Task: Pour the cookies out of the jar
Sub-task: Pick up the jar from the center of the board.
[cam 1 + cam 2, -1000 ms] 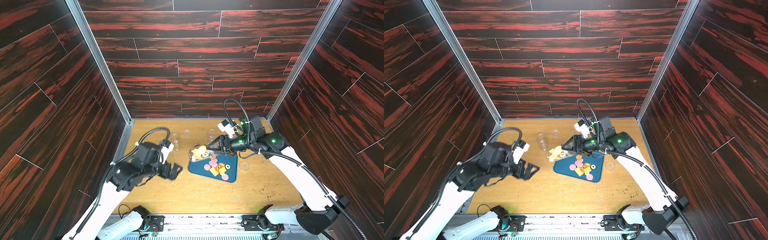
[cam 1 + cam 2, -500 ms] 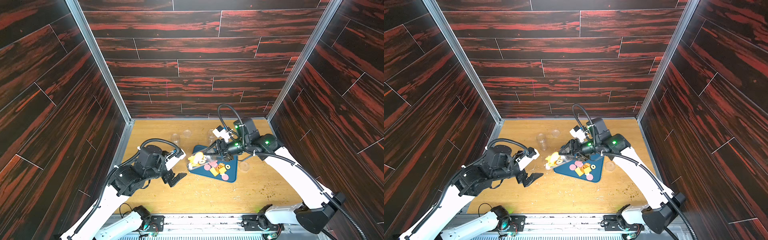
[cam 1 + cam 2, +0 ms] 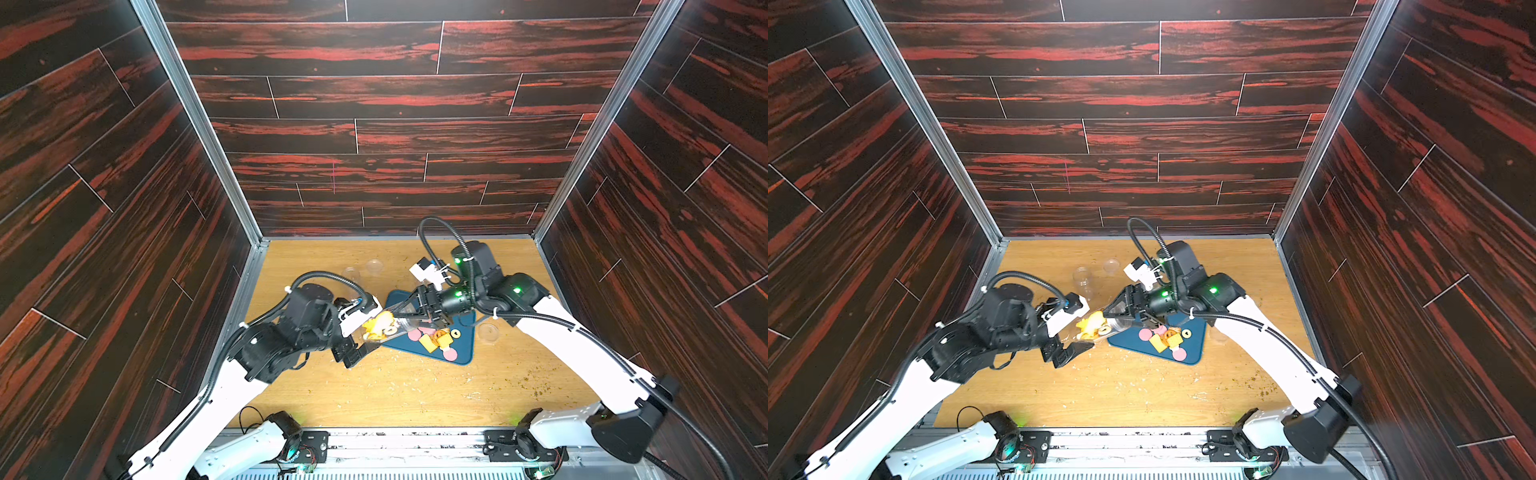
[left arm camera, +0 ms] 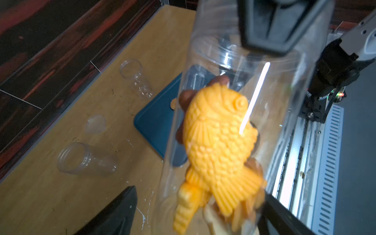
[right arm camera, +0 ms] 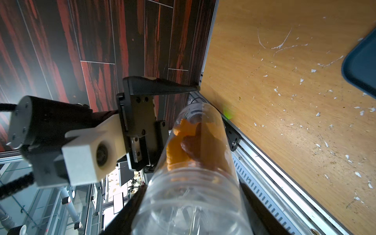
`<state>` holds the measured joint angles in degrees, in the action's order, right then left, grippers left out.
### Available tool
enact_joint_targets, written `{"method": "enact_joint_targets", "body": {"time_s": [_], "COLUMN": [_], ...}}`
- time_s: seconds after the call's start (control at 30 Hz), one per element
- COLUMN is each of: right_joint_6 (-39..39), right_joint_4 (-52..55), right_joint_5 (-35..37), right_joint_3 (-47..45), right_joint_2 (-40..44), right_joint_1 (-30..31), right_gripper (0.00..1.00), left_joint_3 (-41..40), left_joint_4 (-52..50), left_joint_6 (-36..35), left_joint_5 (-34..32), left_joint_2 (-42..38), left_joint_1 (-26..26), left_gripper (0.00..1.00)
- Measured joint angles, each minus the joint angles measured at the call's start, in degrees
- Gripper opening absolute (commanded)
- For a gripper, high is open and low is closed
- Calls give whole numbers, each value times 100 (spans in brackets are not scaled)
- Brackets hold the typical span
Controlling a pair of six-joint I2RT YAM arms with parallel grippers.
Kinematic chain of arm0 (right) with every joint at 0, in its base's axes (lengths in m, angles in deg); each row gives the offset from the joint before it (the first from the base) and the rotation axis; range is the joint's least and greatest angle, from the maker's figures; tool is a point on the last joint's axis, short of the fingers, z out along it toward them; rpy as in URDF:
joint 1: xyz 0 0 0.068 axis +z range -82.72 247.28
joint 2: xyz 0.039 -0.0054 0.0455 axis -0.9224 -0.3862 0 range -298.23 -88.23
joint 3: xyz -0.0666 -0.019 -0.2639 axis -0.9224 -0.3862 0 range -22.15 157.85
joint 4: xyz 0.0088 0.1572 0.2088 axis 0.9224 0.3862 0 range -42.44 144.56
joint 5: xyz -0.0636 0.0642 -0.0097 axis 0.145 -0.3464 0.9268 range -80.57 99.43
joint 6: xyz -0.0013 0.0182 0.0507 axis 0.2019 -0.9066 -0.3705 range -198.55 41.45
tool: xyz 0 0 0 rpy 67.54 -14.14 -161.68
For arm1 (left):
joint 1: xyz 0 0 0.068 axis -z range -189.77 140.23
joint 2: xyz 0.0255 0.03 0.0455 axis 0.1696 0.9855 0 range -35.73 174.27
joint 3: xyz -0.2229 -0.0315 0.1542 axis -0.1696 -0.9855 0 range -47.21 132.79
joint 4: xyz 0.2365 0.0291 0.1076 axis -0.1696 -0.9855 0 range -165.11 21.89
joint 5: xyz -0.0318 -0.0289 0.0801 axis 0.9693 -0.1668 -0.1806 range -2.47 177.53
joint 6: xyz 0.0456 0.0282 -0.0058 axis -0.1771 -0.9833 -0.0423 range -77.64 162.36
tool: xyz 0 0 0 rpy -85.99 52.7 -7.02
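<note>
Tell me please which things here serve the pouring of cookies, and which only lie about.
For the job: clear jar held by the right gripper; cookies on the blue tray; fish-shaped cookie inside the jar.
Lying about: empty clear jars; clear lid; crumbs on the table.

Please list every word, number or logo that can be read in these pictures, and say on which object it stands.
None: no view shows any readable text.
The clear jar bears no label.
The blue tray is plain.
The fish-shaped cookie shows only moulded scales, no letters.
</note>
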<state>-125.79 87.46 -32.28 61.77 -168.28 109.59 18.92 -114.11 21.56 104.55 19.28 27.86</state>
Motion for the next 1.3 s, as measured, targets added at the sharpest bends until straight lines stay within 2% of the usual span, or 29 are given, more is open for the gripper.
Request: {"method": "enact_joint_targets", "body": {"time_s": [0.23,0.3,0.37,0.53,0.63,0.8,1.0,1.2,1.3], "right_joint_6": [-33,-33,-46,-66,-76,-181,-291,-313,-323], "right_joint_4": [-74,-94,-101,-146,-199,-501,-695,-726,-739], "right_joint_5": [-199,-245,-310,-551,-623,-708,-778,-791,-820], "right_joint_3": [0,0,0,0,-2,-103,-212,-225,-225], "right_joint_2": [-109,-127,-146,-188,-192,-192,-192,-192,-192], "right_joint_1": [44,46,44,50,48,42,42,50,55], "right_gripper": [62,61,61,61,62,62,63,71,75], "left_joint_3": [319,369,402,417,415,398,365,304,232], "left_joint_4": [-555,-627,-662,-664,-656,-625,-647,-619,-553], "left_joint_6": [-487,-575,-667,-730,-752,-758,-774,-739,-706], "left_joint_5": [101,131,162,173,188,186,164,164,168], "left_joint_2": [151,175,210,267,260,195,151,72,2], "left_joint_1": [0,0,0,0,0,2,7,7,7], "left_gripper": [77,78,91,92,86,69,62,58,51]}}
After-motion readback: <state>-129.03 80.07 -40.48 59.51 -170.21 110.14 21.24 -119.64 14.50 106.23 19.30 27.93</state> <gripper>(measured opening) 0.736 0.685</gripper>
